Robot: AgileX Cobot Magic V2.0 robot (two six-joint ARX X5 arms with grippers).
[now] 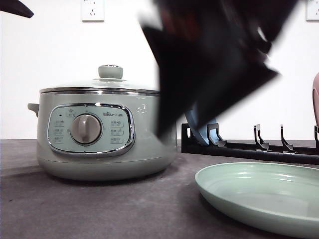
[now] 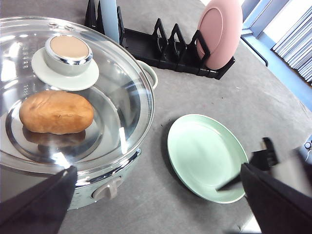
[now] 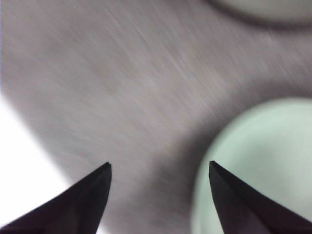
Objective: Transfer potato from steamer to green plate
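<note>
Faintly, "Bear" logo on steamer (image 1: 104,134)

At the left of the frame you see the steamer (image 1: 99,132) standing on the grey table (image 1: 89,209), its glass lid (image 1: 107,82) seated. The green plate (image 1: 261,196) lies at lower right, apart from the steamer. A blurred black arm (image 1: 214,59) covers the upper centre and right. Behind it, a black dish rack (image 1: 254,147) runs along the white wall (image 1: 50,50).
</note>
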